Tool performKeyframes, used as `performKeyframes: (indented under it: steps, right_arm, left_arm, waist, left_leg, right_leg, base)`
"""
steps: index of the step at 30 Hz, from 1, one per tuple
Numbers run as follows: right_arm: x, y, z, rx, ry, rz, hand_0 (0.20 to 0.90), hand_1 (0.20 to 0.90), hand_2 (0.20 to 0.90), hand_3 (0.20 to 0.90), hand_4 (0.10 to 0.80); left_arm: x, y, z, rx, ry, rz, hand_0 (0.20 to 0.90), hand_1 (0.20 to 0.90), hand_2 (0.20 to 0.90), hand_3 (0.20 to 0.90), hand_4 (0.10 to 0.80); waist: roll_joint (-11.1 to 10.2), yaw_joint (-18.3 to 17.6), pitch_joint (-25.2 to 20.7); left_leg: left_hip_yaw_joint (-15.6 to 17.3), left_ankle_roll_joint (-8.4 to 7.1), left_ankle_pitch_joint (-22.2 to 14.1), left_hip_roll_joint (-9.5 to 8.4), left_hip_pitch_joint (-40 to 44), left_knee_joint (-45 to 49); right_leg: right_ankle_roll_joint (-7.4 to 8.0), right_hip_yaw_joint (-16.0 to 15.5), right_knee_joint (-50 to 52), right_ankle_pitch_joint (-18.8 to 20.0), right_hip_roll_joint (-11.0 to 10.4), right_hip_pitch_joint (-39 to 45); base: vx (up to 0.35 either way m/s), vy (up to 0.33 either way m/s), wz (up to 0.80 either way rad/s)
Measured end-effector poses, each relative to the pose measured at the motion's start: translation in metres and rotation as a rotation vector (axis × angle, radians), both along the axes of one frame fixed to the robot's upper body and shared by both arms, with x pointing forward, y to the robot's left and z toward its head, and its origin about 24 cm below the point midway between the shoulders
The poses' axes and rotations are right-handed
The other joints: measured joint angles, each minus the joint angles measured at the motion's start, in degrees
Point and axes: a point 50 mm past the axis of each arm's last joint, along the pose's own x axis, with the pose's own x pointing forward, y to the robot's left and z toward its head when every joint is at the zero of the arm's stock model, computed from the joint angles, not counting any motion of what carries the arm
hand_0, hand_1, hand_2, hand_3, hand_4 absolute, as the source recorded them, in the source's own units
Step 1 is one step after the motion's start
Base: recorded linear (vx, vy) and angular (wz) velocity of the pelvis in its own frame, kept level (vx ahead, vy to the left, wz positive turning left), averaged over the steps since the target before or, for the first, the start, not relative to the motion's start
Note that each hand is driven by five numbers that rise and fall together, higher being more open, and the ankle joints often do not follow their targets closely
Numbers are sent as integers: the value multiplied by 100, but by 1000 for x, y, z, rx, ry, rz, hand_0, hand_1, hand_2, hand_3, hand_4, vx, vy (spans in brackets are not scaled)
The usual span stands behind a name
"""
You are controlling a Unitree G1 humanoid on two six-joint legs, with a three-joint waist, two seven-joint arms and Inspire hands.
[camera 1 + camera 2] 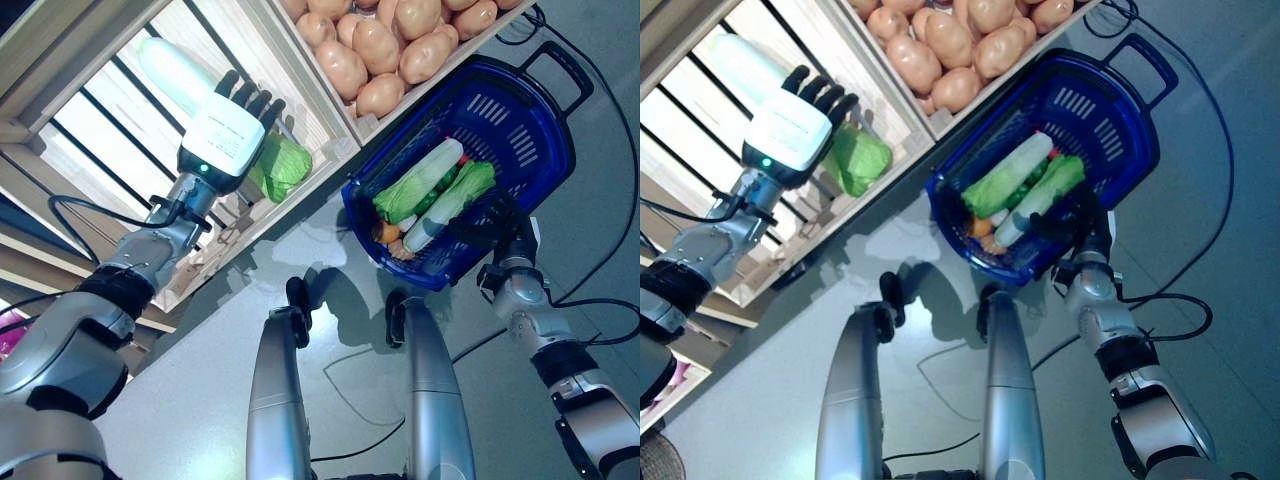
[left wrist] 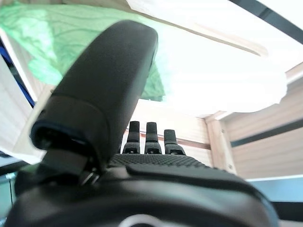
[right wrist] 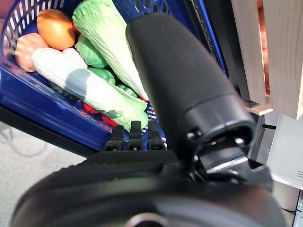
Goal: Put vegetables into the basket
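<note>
**Basket part filled, left hand up at the shelf for more**

Largest first: wooden shelf [image 1: 300, 75] across the top of the head views, slatted on the left, a bin of potatoes [image 1: 385, 45] on the right. Just below the potato bin, on the grey floor [image 1: 200, 400], a blue basket [image 1: 545, 125] with black handle [image 1: 560, 60] folded back. Already inside: two long cabbages [image 1: 420, 180], pale at the stalk and green at the leaf, side by side; an orange [image 3: 56, 28] and a pale round piece [image 3: 26, 49] in the near corner; something red half buried beneath, kind cannot be told.

Still on the shelf: a long cabbage [image 1: 175, 70] on the slats, white at the stalk and green at the leaf, near the divider.

Left hand [image 1: 232, 125] raised against the shelf over the middle of that cabbage, fingers straight and close together, thumb clear of them, gripping nothing; green leaves right past the thumb in its wrist view. Right hand [image 1: 490, 225] down at the near rim of the basket; fingers straight and open, gripping nothing.

Judged progress: well under way, several vegetables loaded. Left to do, most likely: closing on the cabbage on the shelf and carrying it across to the basket
</note>
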Motion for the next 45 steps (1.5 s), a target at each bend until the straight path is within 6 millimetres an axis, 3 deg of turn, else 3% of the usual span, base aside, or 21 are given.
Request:
performKeyframes:
  steps: [12,13,14,32,37,45]
  right_arm:
    - [0,-1,1,-3,-2,-3,900,900,900,900,800]
    - [0,-1,1,-2,-3,-3,900,900,900,900,800]
    - [0,-1,2,-2,-3,-3,900,900,900,900,800]
    - [0,-1,2,-3,0,-1,900,900,900,900,800]
    - [0,-1,1,-3,3,-3,900,900,900,900,800]
    - [-13,-2,-23,10,67,-9,900,900,900,900,800]
  left_arm:
    - [2,1,0,-4,50,37,900,900,900,900,800]
    - [2,1,0,-4,49,36,505,505,505,505,536]
    - [2,1,0,-4,48,36,300,300,300,300,400]
    - [0,1,4,-10,-14,6,300,300,300,300,400]
    - [-1,5,6,-136,-44,-22,300,300,300,300,400]
    - [-11,0,-28,-299,26,-153,300,300,300,300,400]
  waist:
    - [0,-1,0]
    - [0,0,0]
    - [0,2,0]
    - [0,11,0]
    - [0,13,0]
    - [-39,54,-1]
  left_leg:
    - [60,37,-25,17,0,33]
    - [81,43,-28,24,0,37]
    - [93,56,-37,36,0,49]
    - [126,102,-86,86,-6,119]
    - [120,100,-88,87,2,154]
    - [99,33,-19,77,717,-279]
  right_leg:
    - [29,63,0,16,1,-24]
    - [36,75,0,20,3,-28]
    - [43,89,1,23,3,-33]
    - [63,113,24,34,2,-34]
    - [67,92,23,37,3,-1]
    - [74,-49,-406,107,-4,770]
  base:
    - [0,0,0]
    - [8,10,-4]
    - [14,8,-6]
    - [2,0,-1]
    - [0,0,0]
    - [29,-20,1]
